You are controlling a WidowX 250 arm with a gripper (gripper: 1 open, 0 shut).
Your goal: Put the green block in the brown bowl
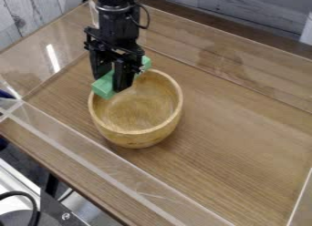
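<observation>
One black arm reaches straight down from the top, its gripper (117,81) pinching the green block (113,77), a flat matte bar held tilted above the far-left rim of the brown bowl (137,107). Round and thick-walled, the bowl shows pale wood grain and sits on the wood-grain surface (232,111).

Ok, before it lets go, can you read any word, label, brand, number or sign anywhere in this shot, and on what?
None: no readable text in this view.
green block: plain, no marking.
brown bowl: only wood grain.
gripper: black, no label visible; its fingers are closed on the block.
table: wood pattern and glare, no print.
</observation>
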